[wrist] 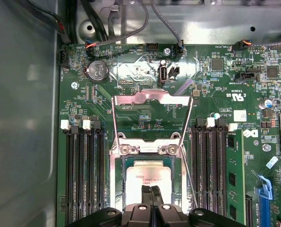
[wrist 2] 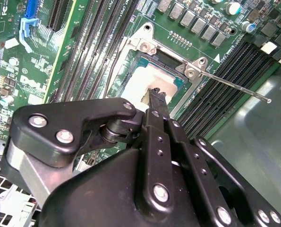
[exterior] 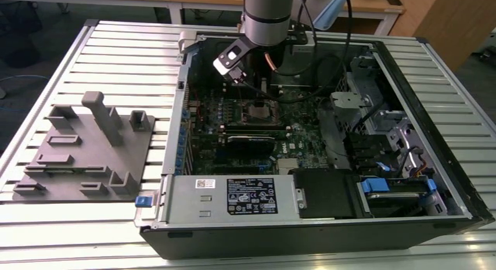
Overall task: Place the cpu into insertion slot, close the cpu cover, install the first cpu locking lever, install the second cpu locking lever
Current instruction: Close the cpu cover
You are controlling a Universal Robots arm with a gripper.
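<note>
Pointing the clenched, empty gripper [wrist: 151,193] straight down at the cpu [wrist: 149,172], lying flat inside the insertion slot [wrist: 115,178] near the middle of the circuit board [wrist: 79,101], with the cpu cover [wrist: 152,98] standing open just beyond it.

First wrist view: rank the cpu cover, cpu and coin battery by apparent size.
1. cpu cover, standing open, maybe nearer the camera
2. cpu, partly hidden by the gripper
3. coin battery, clearly smallest
</note>
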